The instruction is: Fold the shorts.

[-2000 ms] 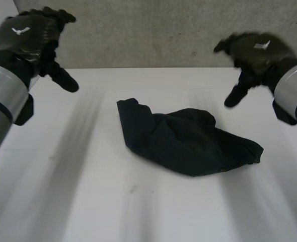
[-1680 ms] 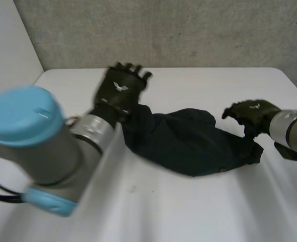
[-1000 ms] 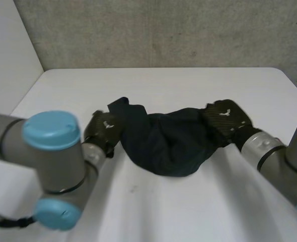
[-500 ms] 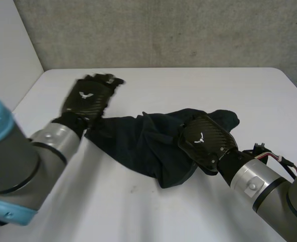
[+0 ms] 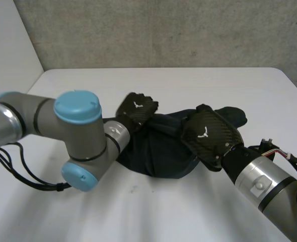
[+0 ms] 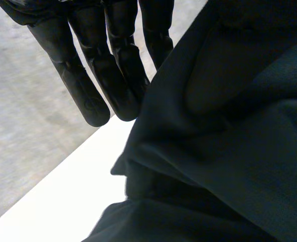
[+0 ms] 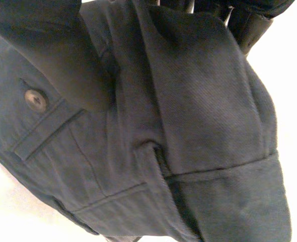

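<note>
Shorts (image 5: 158, 151) lie crumpled on the surface (image 5: 138, 212), the left robot hand (image 5: 137, 111) straight-fingered at their left edge, the right robot hand (image 5: 207, 135) pinching a fold on the right. Grasping the shorts with both hands seems the step in hand; next, draw the ends apart

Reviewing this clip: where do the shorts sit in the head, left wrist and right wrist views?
Head view: shorts bunched mid-table, left hand at one end, right hand on the other.
Left wrist view: shorts beside the left hand's straight fingers.
Right wrist view: shorts, a fold pinched at the right hand's thumb.
Shared landmark: the white table.
</note>
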{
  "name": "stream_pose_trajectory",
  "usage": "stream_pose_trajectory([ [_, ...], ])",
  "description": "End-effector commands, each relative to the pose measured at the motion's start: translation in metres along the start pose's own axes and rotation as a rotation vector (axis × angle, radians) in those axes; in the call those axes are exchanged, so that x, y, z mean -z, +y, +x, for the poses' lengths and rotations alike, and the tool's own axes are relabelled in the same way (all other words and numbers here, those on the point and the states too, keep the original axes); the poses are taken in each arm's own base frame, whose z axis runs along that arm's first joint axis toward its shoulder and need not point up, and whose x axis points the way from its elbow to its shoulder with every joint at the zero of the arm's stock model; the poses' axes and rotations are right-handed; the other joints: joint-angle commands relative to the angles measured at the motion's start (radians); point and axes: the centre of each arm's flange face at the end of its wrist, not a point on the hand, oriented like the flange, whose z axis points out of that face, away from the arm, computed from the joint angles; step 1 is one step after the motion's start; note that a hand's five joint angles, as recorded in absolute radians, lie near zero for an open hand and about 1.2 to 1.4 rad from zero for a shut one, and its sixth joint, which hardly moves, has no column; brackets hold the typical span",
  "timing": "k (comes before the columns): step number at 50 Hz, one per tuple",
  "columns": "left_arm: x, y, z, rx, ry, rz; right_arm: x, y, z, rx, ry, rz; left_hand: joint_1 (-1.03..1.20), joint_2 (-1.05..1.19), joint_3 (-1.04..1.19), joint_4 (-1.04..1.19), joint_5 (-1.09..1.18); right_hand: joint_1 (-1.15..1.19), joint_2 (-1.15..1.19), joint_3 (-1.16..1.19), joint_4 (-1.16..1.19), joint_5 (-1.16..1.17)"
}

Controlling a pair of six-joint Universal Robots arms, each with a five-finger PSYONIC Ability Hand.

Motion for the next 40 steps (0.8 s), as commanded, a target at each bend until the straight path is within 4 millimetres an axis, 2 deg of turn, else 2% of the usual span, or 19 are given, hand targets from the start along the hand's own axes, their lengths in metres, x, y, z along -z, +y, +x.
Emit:
stream_pose_trajectory([
  [1,0.041,-0.052,-0.021,-0.009,-0.09,-0.005,-0.009,-0.009,0.041,-0.096,0.136,-0.095,0.237,0.203,0.212,0.205,0.262,0.445,0.227,0.211,0.195,0.268],
  [2,0.054,-0.068,-0.024,-0.01,-0.095,0.017,-0.01,-0.012,0.046,-0.116,0.153,-0.097,0.237,0.203,0.212,0.205,0.262,0.445,0.227,0.211,0.195,0.268],
  [5,0.076,-0.097,-0.032,-0.017,-0.117,0.073,-0.012,-0.024,0.069,-0.179,0.204,-0.102,0.237,0.203,0.212,0.205,0.262,0.445,0.227,0.211,0.195,0.268],
  [6,0.091,-0.119,-0.037,-0.02,-0.14,0.126,-0.012,-0.028,0.074,-0.192,0.207,-0.107,0.237,0.203,0.212,0.205,0.262,0.445,0.227,0.211,0.195,0.268],
  [7,0.096,-0.126,-0.039,-0.021,-0.146,0.144,-0.012,-0.032,0.079,-0.199,0.211,-0.105,0.237,0.203,0.212,0.205,0.262,0.445,0.227,0.211,0.195,0.268],
  [11,0.133,-0.174,-0.052,-0.043,-0.197,0.278,-0.007,-0.061,0.108,-0.24,0.221,-0.088,0.237,0.203,0.212,0.205,0.262,0.445,0.227,0.211,0.195,0.268],
  [12,0.139,-0.181,-0.055,-0.05,-0.21,0.299,-0.004,-0.074,0.123,-0.263,0.237,-0.073,0.237,0.203,0.212,0.205,0.262,0.445,0.227,0.211,0.195,0.268],
  [13,0.152,-0.198,-0.062,-0.069,-0.239,0.35,-0.002,-0.081,0.131,-0.276,0.248,-0.062,0.237,0.203,0.212,0.205,0.262,0.445,0.227,0.211,0.195,0.268],
  [16,0.173,-0.226,-0.071,-0.115,-0.299,0.432,0.007,-0.105,0.159,-0.332,0.278,-0.018,0.237,0.203,0.212,0.205,0.262,0.445,0.227,0.211,0.195,0.268],
  [21,0.187,-0.243,-0.082,-0.168,-0.399,0.457,0.01,-0.125,0.181,-0.359,0.302,0.023,0.237,0.203,0.212,0.205,0.262,0.445,0.227,0.211,0.195,0.268],
  [25,0.182,-0.233,-0.081,-0.207,-0.403,0.395,-0.002,-0.116,0.18,-0.382,0.264,-0.025,0.237,0.203,0.212,0.205,0.262,0.445,0.227,0.211,0.195,0.268],
  [27,0.178,-0.224,-0.078,-0.212,-0.385,0.354,-0.009,-0.108,0.17,-0.404,0.212,-0.068,0.237,0.203,0.212,0.205,0.262,0.445,0.227,0.211,0.195,0.268],
  [30,0.156,-0.192,-0.07,-0.214,-0.33,0.242,-0.019,-0.095,0.159,-0.428,0.164,-0.114,0.237,0.203,0.212,0.205,0.262,0.445,0.227,0.211,0.195,0.268],
  [32,0.13,-0.16,-0.062,-0.213,-0.285,0.14,-0.032,-0.078,0.147,-0.449,0.125,-0.165,0.237,0.203,0.212,0.205,0.262,0.445,0.227,0.211,0.195,0.268],
  [35,0.105,-0.127,-0.059,-0.209,-0.257,0.04,-0.051,-0.051,0.129,-0.478,0.074,-0.239,0.237,0.203,0.212,0.205,0.262,0.445,0.227,0.211,0.195,0.268],
  [36,0.088,-0.104,-0.062,-0.209,-0.25,-0.027,-0.056,-0.044,0.124,-0.484,0.063,-0.255,0.237,0.203,0.212,0.205,0.262,0.445,0.227,0.211,0.195,0.268],
  [38,0.071,-0.081,-0.066,-0.204,-0.248,-0.086,-0.068,-0.03,0.115,-0.493,0.045,-0.284,0.237,0.203,0.212,0.205,0.262,0.445,0.227,0.211,0.195,0.268],
  [39,0.063,-0.071,-0.069,-0.203,-0.25,-0.107,-0.079,-0.016,0.106,-0.499,0.035,-0.303,0.237,0.203,0.212,0.205,0.262,0.445,0.227,0.211,0.195,0.268],
  [40,0.045,-0.059,-0.078,-0.201,-0.272,-0.12,-0.085,-0.009,0.104,-0.499,0.038,-0.307,0.237,0.203,0.212,0.205,0.262,0.445,0.227,0.211,0.195,0.268],
])
